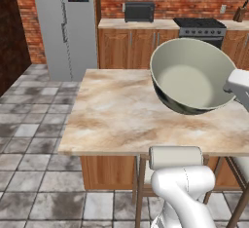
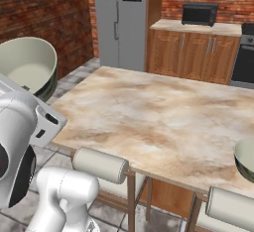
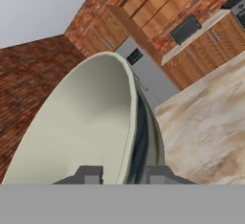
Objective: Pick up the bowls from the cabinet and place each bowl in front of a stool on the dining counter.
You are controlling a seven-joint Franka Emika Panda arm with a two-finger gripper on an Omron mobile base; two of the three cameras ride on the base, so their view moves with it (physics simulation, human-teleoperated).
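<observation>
Smooth glazed ceramic bowl (image 1: pixel 192 76), polished marbled stone dining counter (image 1: pixel 121 115), wooden stool (image 1: pixel 172 173) frame.

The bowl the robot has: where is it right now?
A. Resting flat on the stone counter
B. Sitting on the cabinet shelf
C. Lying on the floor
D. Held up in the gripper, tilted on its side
D: the gripper pinches the rim of the bowl, which hangs tilted above the dining counter.
</observation>
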